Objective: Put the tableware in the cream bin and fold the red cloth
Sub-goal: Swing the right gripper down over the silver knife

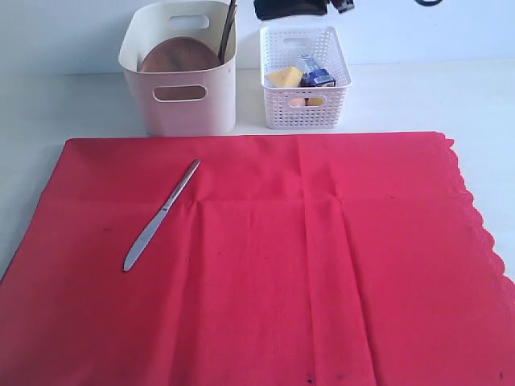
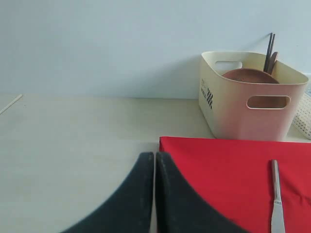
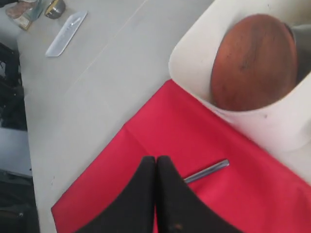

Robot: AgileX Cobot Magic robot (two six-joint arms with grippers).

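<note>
Right hand (image 3: 155,159) clenched empty over long silver table knife (image 3: 206,170) on big red fabric cloth (image 3: 204,138), left hand (image 2: 154,155) clenched too

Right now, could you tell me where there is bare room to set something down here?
The cloth right of the knife is wide open. Bare table lies left of the cream bin and right of the white basket. It is crowded in the narrow gap between bin and basket, and both stand close against the cloth's far edge.
</note>
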